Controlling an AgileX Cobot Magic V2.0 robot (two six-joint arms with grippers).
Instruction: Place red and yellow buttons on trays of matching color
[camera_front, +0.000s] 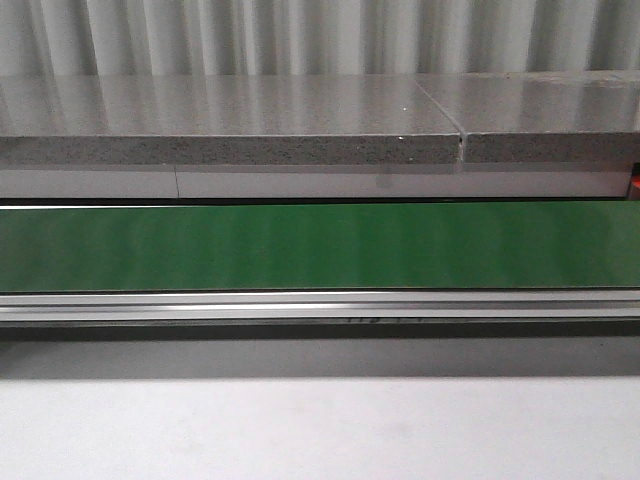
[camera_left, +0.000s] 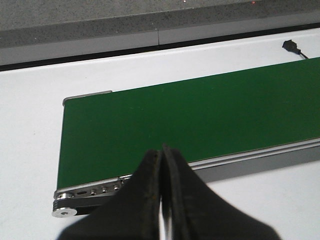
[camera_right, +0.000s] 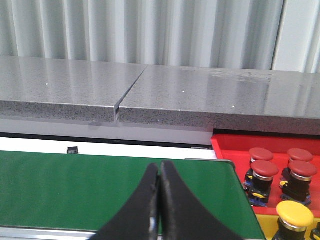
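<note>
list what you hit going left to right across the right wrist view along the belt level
green conveyor belt → right pincer, shut, in front of the belt → red tray → red buttons, with a yellow button nearer the camera

A wall of pale ribbed panels (camera_front: 300, 35) runs behind a speckled grey stone ledge (camera_front: 230, 125), split by a seam. A white table (camera_front: 320, 430) sits below; soft glare, perhaps from overhead lamps.
</note>
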